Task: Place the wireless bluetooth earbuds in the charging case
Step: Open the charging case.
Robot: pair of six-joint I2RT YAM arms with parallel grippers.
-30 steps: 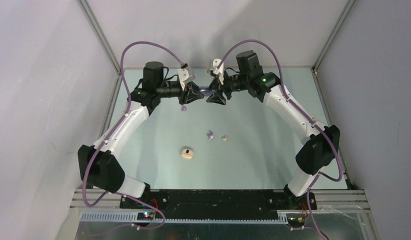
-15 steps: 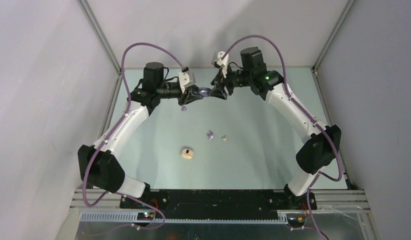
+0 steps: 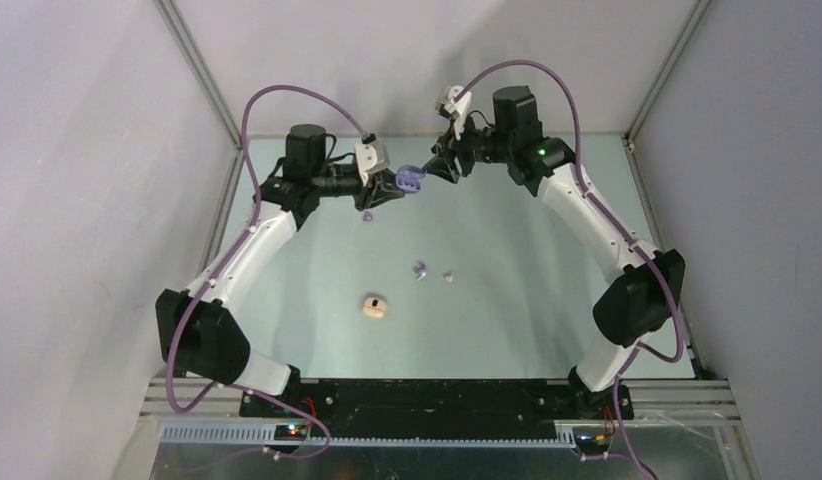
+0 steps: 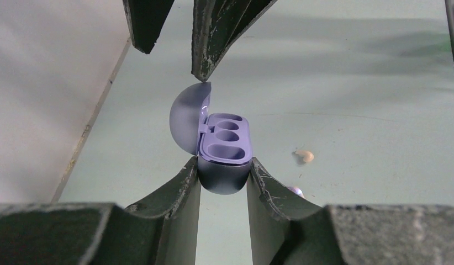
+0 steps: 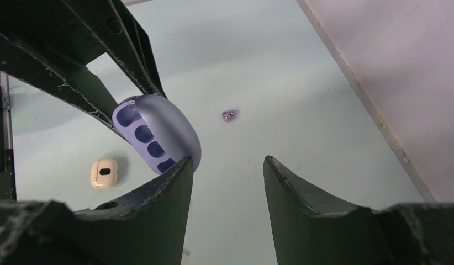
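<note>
The left claw [image 4: 223,176] squeezes the purple charging case [image 4: 227,144], its lid [image 4: 187,124] open, up above the desk [image 3: 527,260]. The right claw [image 5: 227,165] is open and empty, right by the lid. The small earbuds [image 3: 420,269] lie on the desk, well apart from it.

The left jaws close around the purple charging case [image 4: 225,160], its open top showing and its lower body visible between them. A purple earbud [image 4: 294,191] peeks from behind one of those jaws, mostly covered. The right jaws enter the left wrist view from above, cut off by the upper edge. In the right wrist view one right jaw covers the case's lower rim. From above, the small buds [image 3: 420,269] on the counter [image 3: 507,280], well apart from both jaws, are too small to tell how they lie.
</note>
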